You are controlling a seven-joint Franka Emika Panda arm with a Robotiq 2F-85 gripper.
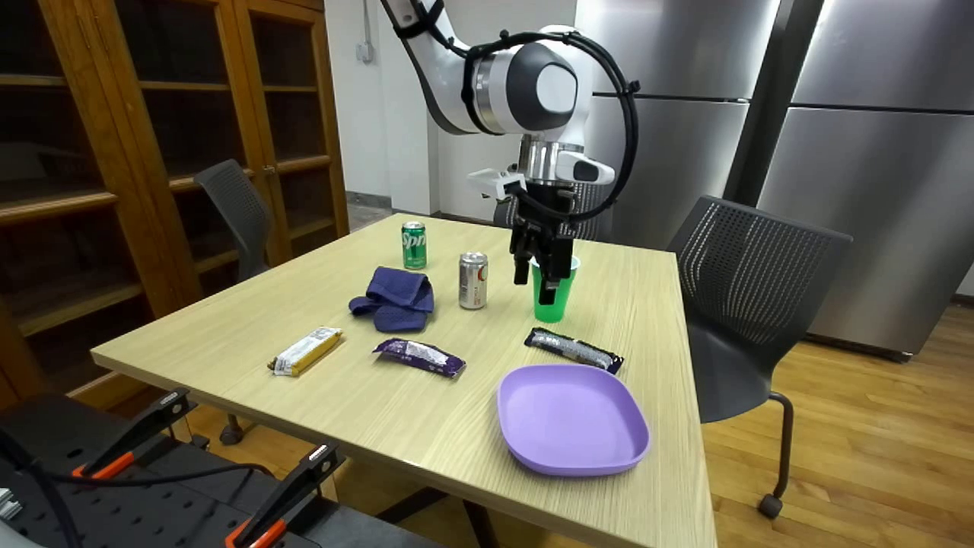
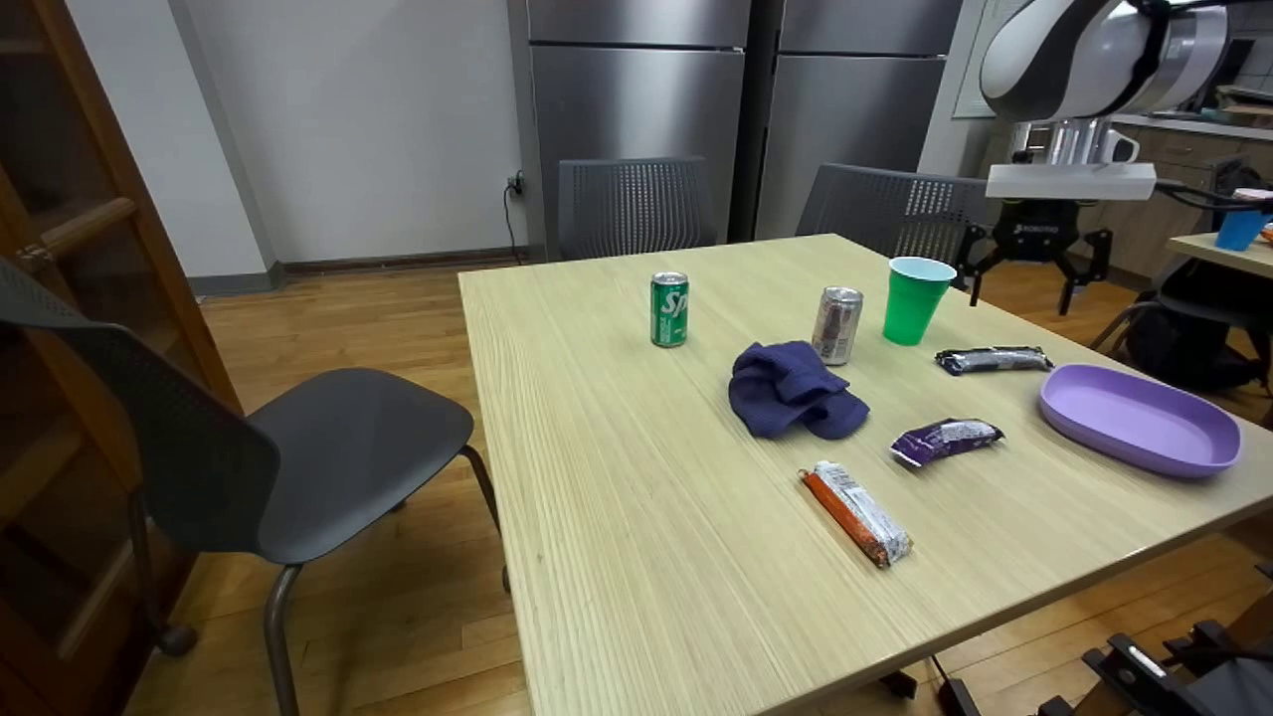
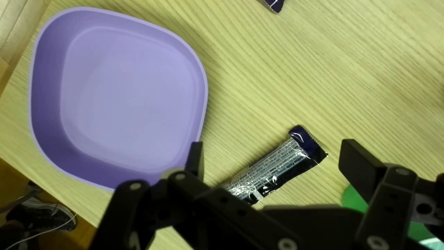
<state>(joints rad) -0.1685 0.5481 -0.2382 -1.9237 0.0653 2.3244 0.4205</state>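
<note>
My gripper [image 1: 535, 283] is open and empty above the table in both exterior views [image 2: 1020, 298]. In the wrist view a black-wrapped bar [image 3: 270, 170] lies on the table below and between the open fingers [image 3: 274, 156], its near end hidden by a finger. The bar also shows in both exterior views [image 1: 574, 350] [image 2: 995, 360]. A purple square dish [image 3: 128, 97] stands beside the bar, empty, and also shows in both exterior views [image 1: 574, 418] [image 2: 1139, 418]. A green cup [image 2: 913, 306] stands upright near the gripper, partly hidden behind a finger in the wrist view [image 3: 352, 199].
A purple-wrapped bar [image 1: 420, 356], a white-and-yellow bar [image 1: 308, 350], a dark blue cloth [image 1: 396, 298], a silver can [image 1: 472, 281] and a green Sprite can [image 1: 414, 247] are on the wooden table [image 2: 617, 517]. Chairs [image 1: 753, 304] stand around it.
</note>
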